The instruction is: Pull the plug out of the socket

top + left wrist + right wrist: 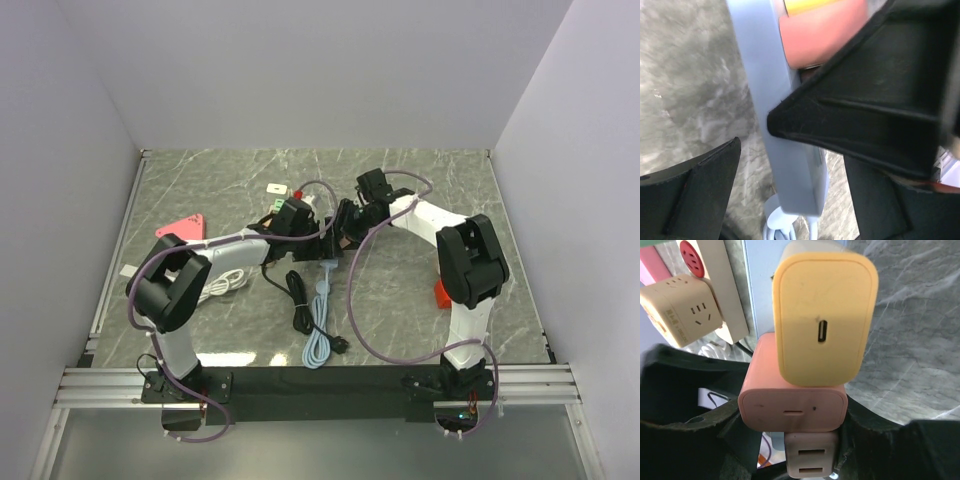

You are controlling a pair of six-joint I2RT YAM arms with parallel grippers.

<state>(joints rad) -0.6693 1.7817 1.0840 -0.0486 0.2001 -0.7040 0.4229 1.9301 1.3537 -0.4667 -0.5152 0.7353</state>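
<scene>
A light blue power strip lies on the grey marble table, with its coiled blue cable toward the near edge. A yellow plug, a pink plug and a beige plug sit in it in a row. My right gripper is shut on the pink plug, one finger against each side. My left gripper straddles the strip just in front of the plugs. Its fingers are apart, with a gap on both sides. Both grippers meet at the table's middle, left and right.
A beige cube adapter and a white strip with a red socket lie just left of the blue strip. A pink triangle, a white cable, a black cable and a red object lie around.
</scene>
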